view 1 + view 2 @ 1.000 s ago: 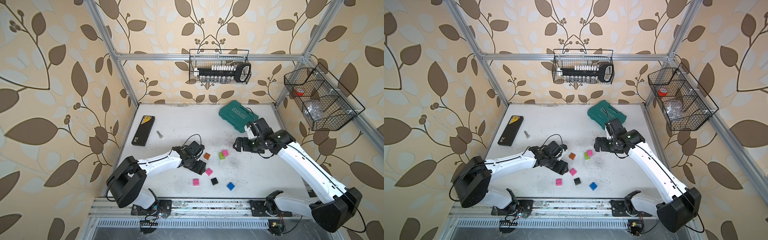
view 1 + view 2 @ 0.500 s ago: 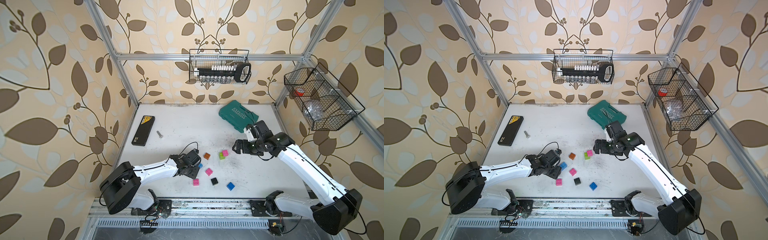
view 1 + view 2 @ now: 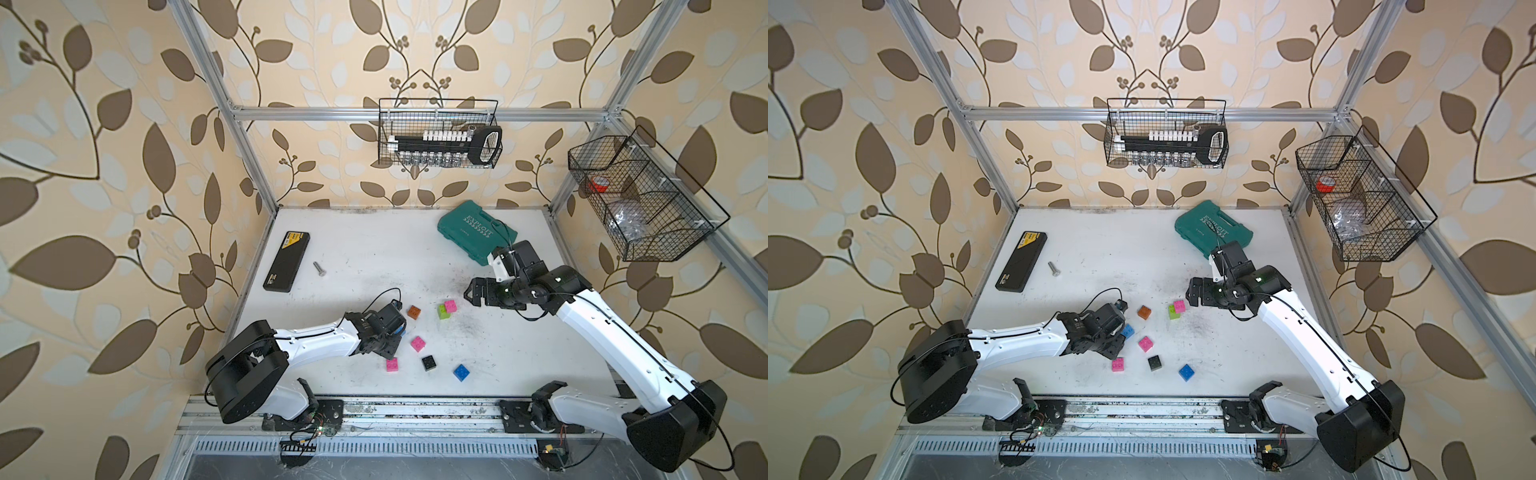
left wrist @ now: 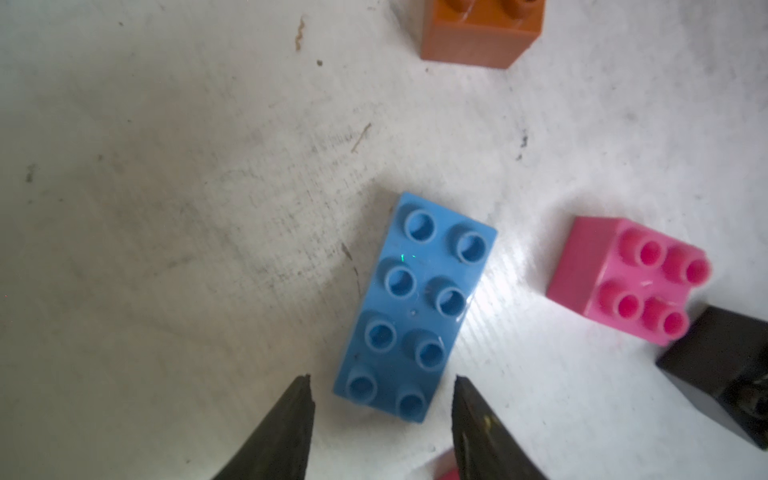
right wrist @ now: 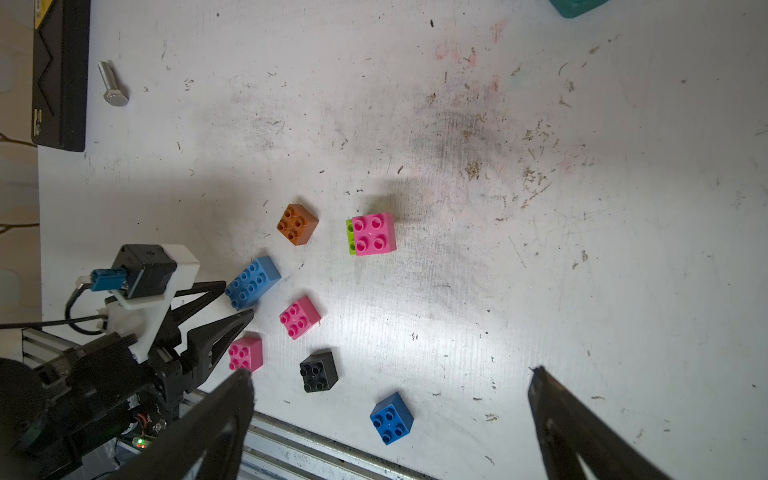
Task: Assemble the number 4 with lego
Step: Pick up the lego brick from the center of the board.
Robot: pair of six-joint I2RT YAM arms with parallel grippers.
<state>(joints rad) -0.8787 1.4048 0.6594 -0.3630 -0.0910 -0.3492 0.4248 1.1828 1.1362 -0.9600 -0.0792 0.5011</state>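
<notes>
A: Lego position?

B: Bricks loose on the front half of the white surface [image 3: 374, 249]. Long blue brick [image 4: 411, 307] flat, studs up, leftmost of the group.

A: Left gripper?

B: Left gripper [image 4: 381, 380] low over one short end of the long blue brick. Jaws apart, one finger on each side of that end. Thin gaps on both sides in the left wrist view, so no grip.

A: Neighbours?

B: Orange brick [image 5: 297, 224] near the long blue brick, toward the back edge. Middle pink brick [image 5: 299, 317] just beside it, toward the right edge. Near the front edge, a row from left to right: front pink brick [image 5: 246, 353], black brick [image 5: 318, 372], small blue brick [image 5: 391, 417]. Front pink brick right by a left-gripper finger, contact unclear. Top pink brick [image 5: 374, 234] stacked on a lime green brick [image 5: 350, 237], offset, with a green strip showing. Stack to the right of the orange brick. All other bricks single.

A: Right gripper?

B: Right gripper [image 5: 390, 372] above the surface, to the right of the stack. Jaws spread wide, nothing between them.

A: Rest?

B: Teal case [image 3: 473, 232] toward the back right corner. Black flat box [image 3: 286, 261] along the left edge, metal bolt [image 3: 319, 269] just beside it.
</notes>
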